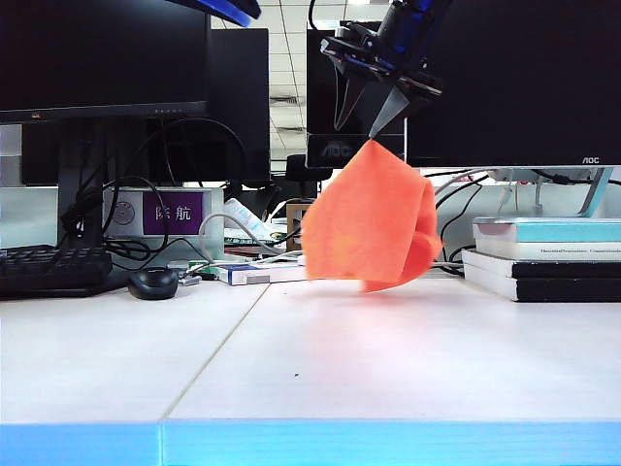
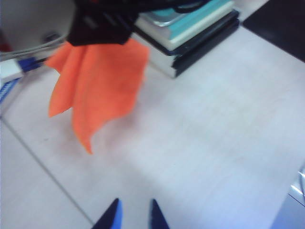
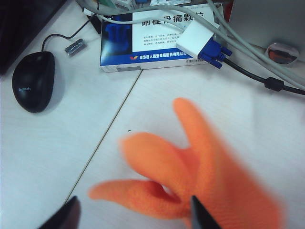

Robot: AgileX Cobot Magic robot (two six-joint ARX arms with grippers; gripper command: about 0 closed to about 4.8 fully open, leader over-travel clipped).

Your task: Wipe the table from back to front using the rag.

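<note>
So, right gripper (image 1: 356,129): up high at the back of the table (image 1: 388,359), in front of the dark monitors (image 1: 524,78), pointing down.
Right jaws: spread wide. In the right wrist view (image 3: 133,222) the two dark fingers sit far apart, and the cloth is only at one of them.
Rag (image 1: 369,218): orange and hanging in the air from the tip of that one finger by a corner, all bunched into folds. It's blurry in the right wrist view (image 3: 190,171). Honestly can't tell if it's pinched or just snagged there.
Rag vs table: the lowest tip dangles over the back part of the white top, right of the seam (image 1: 223,340). Can't say whether it touches.
Left gripper (image 2: 134,217): hovering over bare tabletop (image 2: 214,119), nearer the front than the rag (image 2: 97,81) and well apart from it.
Left jaws: blue fingertips (image 2: 114,215) parted with nothing between them.
Left arm in the exterior view: only a bit of blue (image 1: 228,10) peeks in at the top edge.
Books (image 1: 543,257): a small stack lying flat at the back right, also showing behind the rag in the left wrist view (image 2: 200,33).
Mouse (image 1: 153,282): black, back left, just beside the keyboard (image 1: 49,267). It shows up again in the right wrist view (image 3: 32,81).
Box (image 3: 143,43): blue and white, lying flat at the back with a white and blue cable plug (image 3: 202,43) resting across it.
</note>
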